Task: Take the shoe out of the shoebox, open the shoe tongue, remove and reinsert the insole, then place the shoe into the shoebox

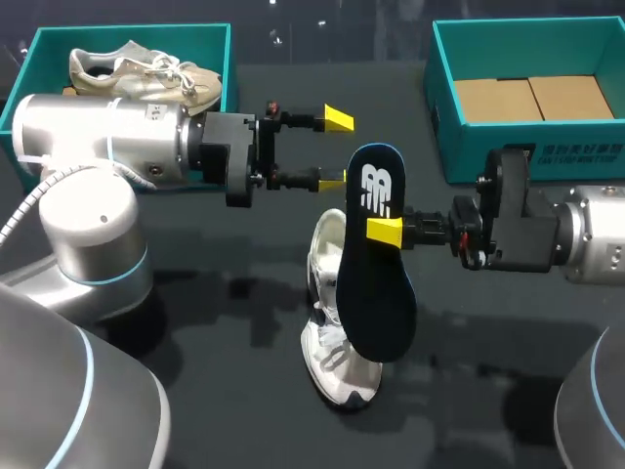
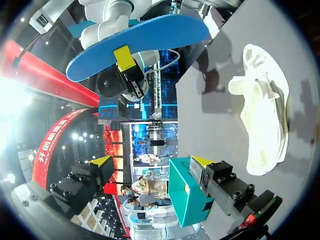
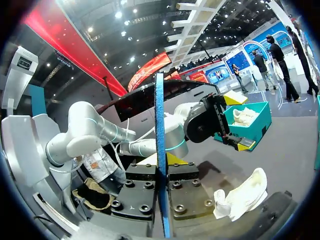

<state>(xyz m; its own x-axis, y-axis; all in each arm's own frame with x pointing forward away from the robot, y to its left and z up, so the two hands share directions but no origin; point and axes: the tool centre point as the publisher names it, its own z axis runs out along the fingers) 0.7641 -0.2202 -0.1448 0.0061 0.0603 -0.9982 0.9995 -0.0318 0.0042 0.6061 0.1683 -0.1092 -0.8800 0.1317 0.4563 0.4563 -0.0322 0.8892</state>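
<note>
Right gripper (image 1: 386,232), coming in from the right, is clamped on a dark insole (image 1: 376,293) w/ a blue underside. It holds the insole up over the white shoe (image 1: 332,366), which lies at mid-table. The insole's low end may touch the shoe; hard to tell. Left gripper (image 1: 337,149) hangs just beside the insole's top end, fingers apart, holding nothing. Teal shoebox (image 1: 127,37) at back left has a 2nd shoe (image 1: 146,78) inside. Another teal box (image 1: 469,151) sits at back right.

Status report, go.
Right claw shut on insole, out of shoe. Left claw open, empty, near insole's tip. Shoe lies on table.
</note>
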